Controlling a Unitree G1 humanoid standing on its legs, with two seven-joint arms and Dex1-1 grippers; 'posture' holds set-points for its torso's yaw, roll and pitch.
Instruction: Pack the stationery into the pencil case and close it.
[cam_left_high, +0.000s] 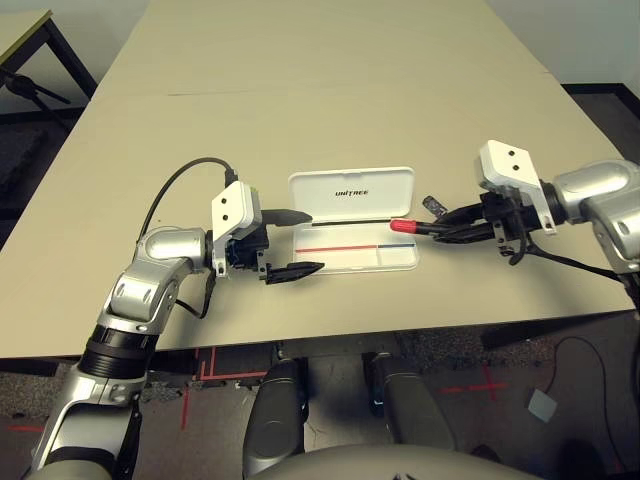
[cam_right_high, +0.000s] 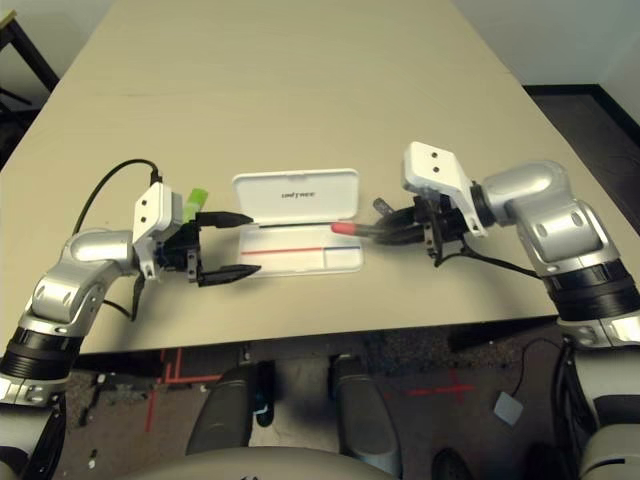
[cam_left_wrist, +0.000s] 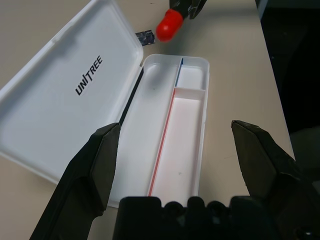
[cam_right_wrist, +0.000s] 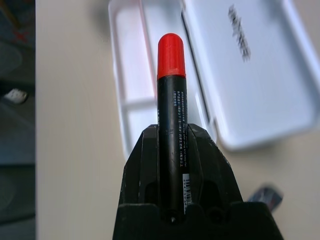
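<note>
The white pencil case lies open mid-table, its lid (cam_left_high: 350, 192) with UNITREE lettering flat behind the tray (cam_left_high: 330, 258), which holds nothing. My right gripper (cam_left_high: 455, 230) is shut on the red-capped marker (cam_right_wrist: 171, 100). It holds the marker level, with the red cap (cam_left_high: 403, 227) over the tray's right end. The small dark block (cam_left_high: 432, 204) lies on the table just right of the lid. My left gripper (cam_left_high: 300, 242) stands open at the tray's left end, one finger (cam_left_wrist: 95, 165) on each side. The lime-green highlighter (cam_right_high: 197, 199) lies behind that gripper.
The tan table (cam_left_high: 330, 90) stretches bare behind the case. A black cable (cam_left_high: 175, 185) loops over my left forearm. Another table's edge and legs (cam_left_high: 30, 60) show at the far left.
</note>
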